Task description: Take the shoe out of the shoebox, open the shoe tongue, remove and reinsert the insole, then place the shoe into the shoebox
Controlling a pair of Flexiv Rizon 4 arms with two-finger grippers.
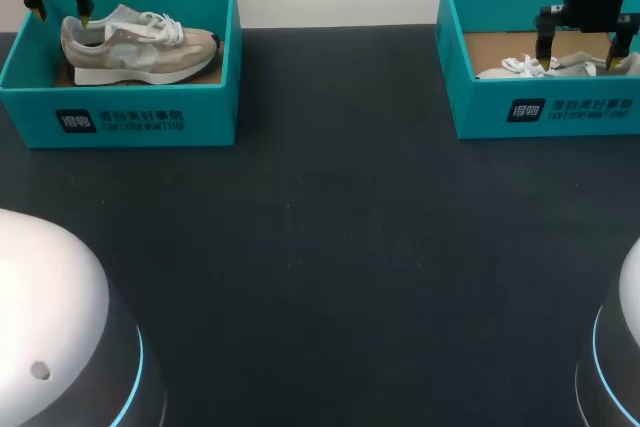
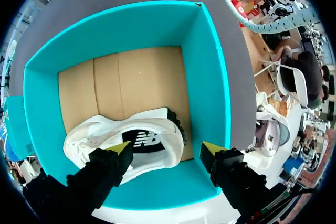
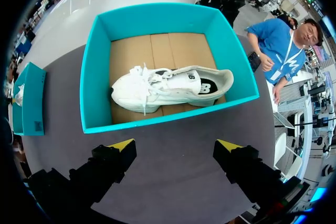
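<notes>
We find the left shoebox (image 1: 120,112) at the far edge of the table (image 1: 320,247), with a shoe (image 1: 140,47) lying inside it, toe toward its right wall. Well apart to that box's right stands the right shoebox (image 1: 480,107), a second shoe (image 1: 520,68) inside.
</notes>
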